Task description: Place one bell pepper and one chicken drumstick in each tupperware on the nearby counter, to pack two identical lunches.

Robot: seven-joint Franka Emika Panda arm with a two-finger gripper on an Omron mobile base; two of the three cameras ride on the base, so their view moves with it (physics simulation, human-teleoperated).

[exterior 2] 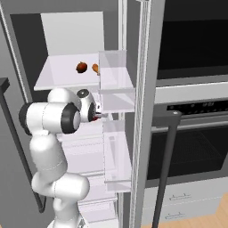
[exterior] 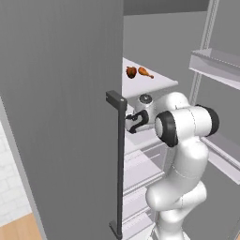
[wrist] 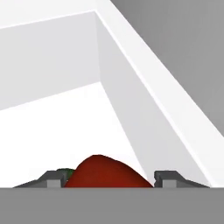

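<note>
Inside the open fridge, my gripper (wrist: pixel 109 178) reaches onto a lower white shelf. Its fingertips (wrist: pixel 52 178) press both sides of a glossy red bell pepper (wrist: pixel 109 171), so it is shut on that pepper. From the base views the hand (exterior: pixel 132 123) (exterior 2: pixel 99 115) sits under the upper shelf (exterior: pixel 157 84). On that upper shelf lie a second bell pepper (exterior: pixel 131 72) (exterior 2: pixel 81 67) and a chicken drumstick (exterior: pixel 146 72) (exterior 2: pixel 95 67), side by side. The tupperware and the counter are out of view.
The grey fridge door (exterior: pixel 61 108) with its dark vertical handle (exterior: pixel 117 164) stands open close on the left. Clear door bins (exterior 2: pixel 116 89) hang to the right of the hand. A black oven (exterior 2: pixel 191 133) is further right.
</note>
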